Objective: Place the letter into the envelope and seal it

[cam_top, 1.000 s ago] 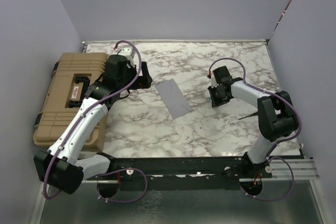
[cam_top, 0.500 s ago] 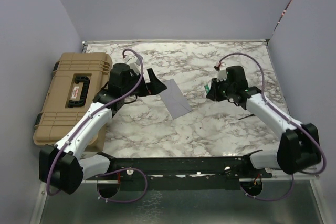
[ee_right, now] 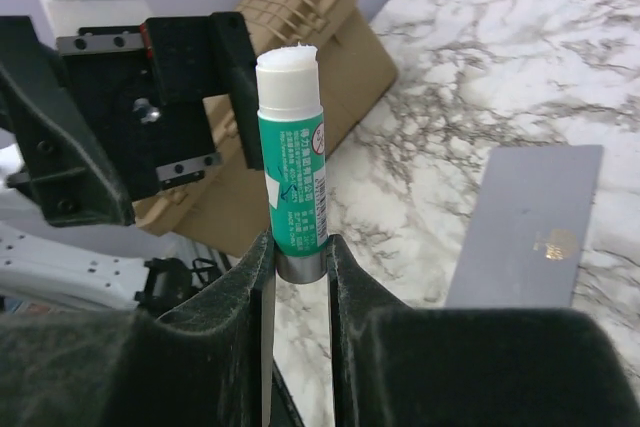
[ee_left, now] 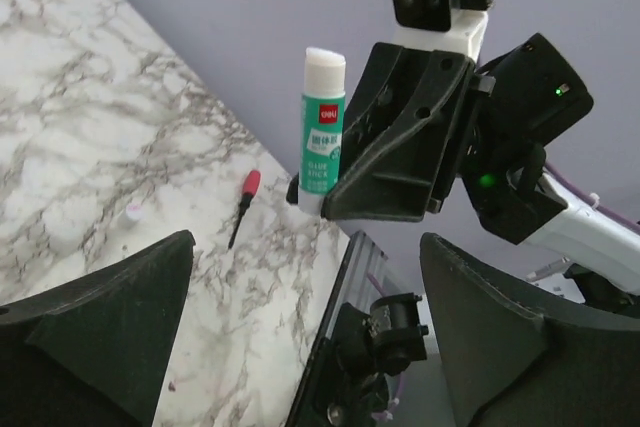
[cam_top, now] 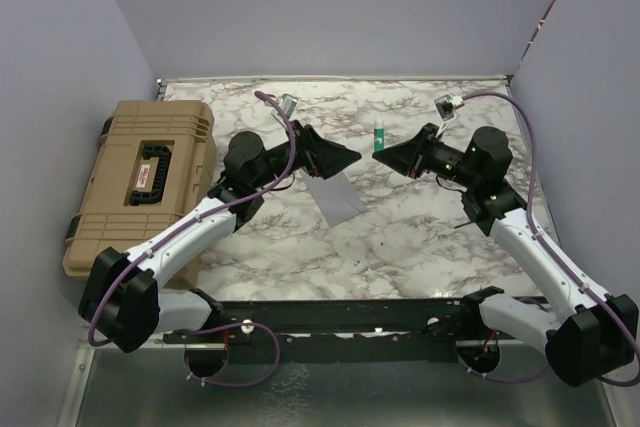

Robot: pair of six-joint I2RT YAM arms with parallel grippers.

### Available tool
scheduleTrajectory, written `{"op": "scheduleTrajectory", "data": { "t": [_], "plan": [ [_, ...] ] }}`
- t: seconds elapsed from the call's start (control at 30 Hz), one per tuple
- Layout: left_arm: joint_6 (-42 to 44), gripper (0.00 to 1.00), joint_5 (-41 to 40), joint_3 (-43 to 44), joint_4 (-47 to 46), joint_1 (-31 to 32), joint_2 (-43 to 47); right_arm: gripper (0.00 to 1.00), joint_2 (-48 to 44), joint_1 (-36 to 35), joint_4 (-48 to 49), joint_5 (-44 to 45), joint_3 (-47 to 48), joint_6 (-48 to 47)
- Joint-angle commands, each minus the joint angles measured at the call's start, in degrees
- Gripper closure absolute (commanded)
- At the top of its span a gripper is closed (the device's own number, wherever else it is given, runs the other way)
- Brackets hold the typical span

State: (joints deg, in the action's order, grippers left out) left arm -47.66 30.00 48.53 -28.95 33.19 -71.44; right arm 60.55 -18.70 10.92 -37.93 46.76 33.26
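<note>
Two robot arms face each other above a marble-patterned table (cam_top: 420, 237). The tan hard case (cam_top: 140, 182) along the table's left edge, close to the left wall, has its lid down, so nothing inside it shows. The envelope (cam_top: 338, 195), light grey and flat, lies at a slant near the middle of the table; whether anything is in it cannot be told from here.

The right gripper (cam_top: 385, 150) is clamped on the base of a green glue stick (cam_top: 380, 137), which stands upright with its white cap on. It is held up off the table, just right of the envelope's far end. The left gripper (cam_top: 343, 157) hangs over that same far end with its jaws spread wide and nothing between them, pointed toward the glue stick. The two grippers are near each other but do not touch.

The envelope is well apart from every table edge and from the hard case. Bare marble runs to its right and toward the arms' bases, and more lies between it and the back wall (cam_top: 330, 7). A red-handled screwdriver (ee_left: 240, 209) lies on the right side of the table by the right arm, well apart from the envelope.
</note>
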Motion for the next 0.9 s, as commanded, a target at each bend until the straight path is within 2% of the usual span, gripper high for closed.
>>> {"op": "scheduleTrajectory", "data": {
  "t": [0.0,0.13,0.33,0.57,0.87],
  "plan": [
    [-3.7,0.09,2.2,1.4,-17.5,1.0,-3.8,0.96,-0.7,-0.3,8.2,-8.5,0.2,8.4],
    [-7.0,0.18,3.8,3.4,-22.0,1.9,-7.6,0.96,-0.4,-0.6,10.7,-11.7,-0.1,9.8],
    [-9.0,0.38,5.3,4.6,-25.2,2.6,-9.2,0.96,-0.1,-1.0,9.2,-14.7,0.6,8.1],
    [-7.7,0.39,6.7,4.1,-26.7,3.5,-9.7,0.97,1.9,-1.2,9.6,-14.1,0.8,7.1],
    [-8.9,0.50,7.5,4.5,-26.7,4.0,-11.5,0.98,4.3,-1.8,10.7,-15.6,2.1,6.8]
  ]
}}
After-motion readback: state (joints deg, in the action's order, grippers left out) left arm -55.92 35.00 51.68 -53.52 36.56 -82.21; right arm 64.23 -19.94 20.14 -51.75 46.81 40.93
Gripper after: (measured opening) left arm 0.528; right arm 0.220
